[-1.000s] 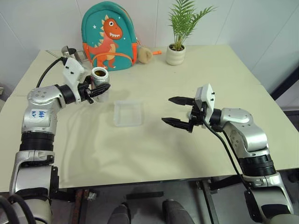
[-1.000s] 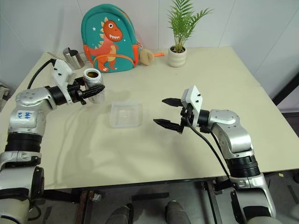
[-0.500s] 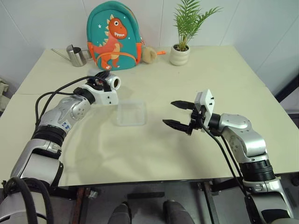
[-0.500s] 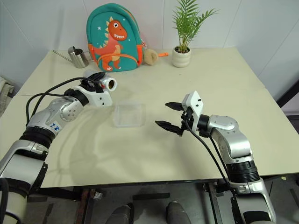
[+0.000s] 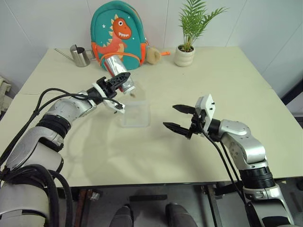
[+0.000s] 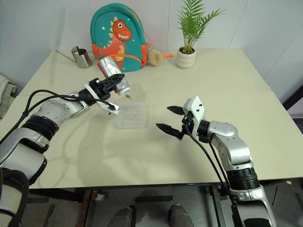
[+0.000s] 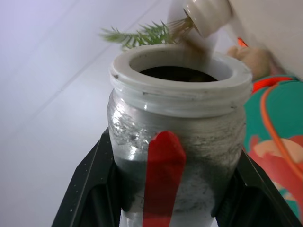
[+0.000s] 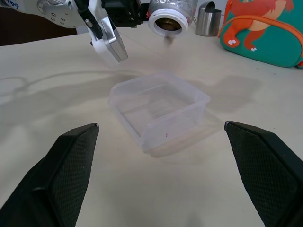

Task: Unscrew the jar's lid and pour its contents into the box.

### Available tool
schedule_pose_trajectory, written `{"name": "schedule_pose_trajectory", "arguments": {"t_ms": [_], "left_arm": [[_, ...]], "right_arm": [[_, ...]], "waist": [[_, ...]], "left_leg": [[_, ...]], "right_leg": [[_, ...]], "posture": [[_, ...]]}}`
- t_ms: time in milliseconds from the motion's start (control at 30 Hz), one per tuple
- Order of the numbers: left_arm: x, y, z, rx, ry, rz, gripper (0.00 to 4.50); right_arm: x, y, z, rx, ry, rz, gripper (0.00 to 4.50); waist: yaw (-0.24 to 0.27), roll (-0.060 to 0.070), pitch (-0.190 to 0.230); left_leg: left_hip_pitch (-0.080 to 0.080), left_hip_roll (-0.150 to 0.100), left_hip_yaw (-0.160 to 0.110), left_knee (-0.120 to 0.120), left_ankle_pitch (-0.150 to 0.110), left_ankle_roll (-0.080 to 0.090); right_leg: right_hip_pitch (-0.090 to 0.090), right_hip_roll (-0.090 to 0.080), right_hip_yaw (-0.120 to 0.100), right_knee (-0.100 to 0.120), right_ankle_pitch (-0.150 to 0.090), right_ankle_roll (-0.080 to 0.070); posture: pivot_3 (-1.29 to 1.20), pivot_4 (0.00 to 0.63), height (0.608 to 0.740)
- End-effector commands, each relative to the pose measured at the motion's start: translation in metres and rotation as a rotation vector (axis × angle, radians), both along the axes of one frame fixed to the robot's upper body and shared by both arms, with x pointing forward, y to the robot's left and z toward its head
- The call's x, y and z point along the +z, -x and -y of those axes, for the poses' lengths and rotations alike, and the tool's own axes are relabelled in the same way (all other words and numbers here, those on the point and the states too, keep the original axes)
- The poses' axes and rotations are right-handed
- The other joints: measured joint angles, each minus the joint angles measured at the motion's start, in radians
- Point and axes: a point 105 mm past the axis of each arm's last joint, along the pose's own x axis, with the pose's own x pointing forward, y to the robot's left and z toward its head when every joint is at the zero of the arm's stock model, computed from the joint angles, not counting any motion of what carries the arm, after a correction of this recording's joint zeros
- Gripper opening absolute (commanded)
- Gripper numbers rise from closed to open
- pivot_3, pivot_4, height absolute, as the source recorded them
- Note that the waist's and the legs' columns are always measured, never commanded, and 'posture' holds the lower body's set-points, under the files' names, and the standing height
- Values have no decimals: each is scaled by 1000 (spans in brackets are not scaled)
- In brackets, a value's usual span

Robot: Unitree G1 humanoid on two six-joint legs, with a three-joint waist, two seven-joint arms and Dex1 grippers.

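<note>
A: Item one, progress. The jar (image 5: 118, 73) was recorded without its cap, tipped mouth-down above the far edge of the box (image 5: 134, 113). A few brown bits (image 5: 133, 95) were noted dropping from the mouth; the pour was judged begun, not finished.

B: And the remainder?

A: Dark matter (image 8: 166, 22) was recorded inside the mouth in the right wrist view. The box floor was logged as almost bare. The lid could not be located.

B: Item two, the arms.

A: The left gripper (image 5: 116, 81) was entered as clamped on the jar's body, raised off the table (image 5: 227, 75), wrist rolled so the jar slanted down toward the box. The right gripper (image 5: 179, 118) was listed as spread wide, holding nothing, held level well above the table, pointing at the box from its right and apart from it.

B: Background?

A: Backpack (image 5: 117, 33), plant (image 5: 190, 33), steel can (image 5: 81, 55); all well behind.
</note>
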Motion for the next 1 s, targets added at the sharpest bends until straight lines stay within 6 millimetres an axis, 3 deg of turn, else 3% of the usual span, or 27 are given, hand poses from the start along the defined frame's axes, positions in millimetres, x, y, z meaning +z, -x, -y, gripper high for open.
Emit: {"name": "schedule_pose_trajectory", "arguments": {"t_ms": [33, 200, 400, 533, 600, 667, 733, 800, 867, 933, 1000], "left_arm": [[17, 7, 4, -53, -87, 110, 1923], [13, 8, 6, -76, -120, 76, 1923], [15, 7, -6, -37, -83, 52, 1923], [19, 3, -21, 9, 150, -120, 1923], [17, 0, -41, 70, 291, -232, 1923], [12, -3, -70, 165, 464, -360, 1923], [3, -6, -93, 205, 785, -582, 1923], [-2, -6, -106, 176, 1025, -738, 1923], [-11, -8, -138, 154, 1459, -905, 1923], [-21, -7, -161, 100, 1775, -988, 1923], [-26, 0, -190, 55, 2045, -933, 1923]], "right_arm": [[10, 4, -1, 4, -30, 40, 4483], [9, 2, -2, 2, -35, 38, 4483], [8, 3, -3, 2, -42, 33, 4483], [7, 3, -3, 1, -41, 29, 4483], [6, 3, -3, 5, -39, 27, 4483], [6, 3, -3, 10, -34, 26, 4483], [5, 2, -3, 13, -26, 26, 4483], [5, 2, -2, 12, -24, 25, 4483], [5, 0, -1, 7, -33, 19, 4483], [5, -2, 0, 3, -35, 16, 4483], [4, -3, 0, 2, -32, 15, 4483]], "waist": [[0, 0, 0], [-1, 0, 0], [0, 0, 0], [0, 0, 0], [-1, 0, 0], [-6, 0, 0], [-11, 0, 0], [-9, 0, 0], [-5, 0, 0], [-3, 0, 0], [-4, -1, 0]], "left_leg": [[0, 0, 0, 0, 0, 0], [0, 0, 0, 0, 0, 0], [0, 0, 0, 0, 0, 0], [0, 0, 0, 0, 0, 0], [0, 0, 0, 0, 0, 0], [1, 0, 1, 0, 0, 0], [2, 0, 2, 0, 0, 0], [2, 0, 3, 0, 0, 0], [2, 1, 3, 1, 0, 0], [1, 0, 3, 2, 1, 0], [1, 0, 2, 3, 0, 0]], "right_leg": [[0, 0, 0, 0, 0, 0], [0, 0, 0, 0, 0, 0], [0, 0, 0, 1, 0, 0], [0, 0, 0, 1, 0, 0], [0, 0, 0, 1, 0, 0], [0, 0, 0, 2, 0, 0], [0, 0, 0, 3, 0, 0], [0, 0, 1, 4, 0, -1], [0, 0, 0, 4, 0, -1], [0, 0, 0, 5, 0, -1], [0, 0, 0, 6, 0, -1]], "posture": [[0, 150, 740], [0, 150, 740], [0, 150, 740], [0, 150, 740], [0, 150, 740], [0, 150, 740], [0, 150, 740], [0, 150, 740], [0, 150, 740], [0, 150, 740], [0, 150, 740]]}}
